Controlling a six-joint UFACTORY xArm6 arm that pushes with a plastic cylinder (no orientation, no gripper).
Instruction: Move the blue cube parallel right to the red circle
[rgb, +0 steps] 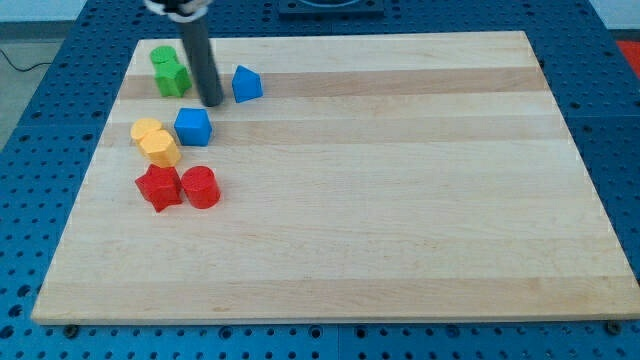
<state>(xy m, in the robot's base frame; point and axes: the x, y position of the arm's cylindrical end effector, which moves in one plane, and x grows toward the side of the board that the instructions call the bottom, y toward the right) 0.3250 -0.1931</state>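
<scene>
The blue cube (193, 126) sits on the wooden board at the view's upper left. The red circle (201, 187), a short cylinder, lies below it toward the view's bottom, next to a red star (158, 187) on its left. My tip (212, 102) is just above the blue cube, slightly to its right, a small gap away. The dark rod rises from it to the view's top edge.
A blue pentagon-like block (246, 84) lies right of my tip. Two green blocks (168, 72) stand left of the rod. Two yellow blocks (156, 140) lie left of the blue cube. The board's left edge (88, 190) is close.
</scene>
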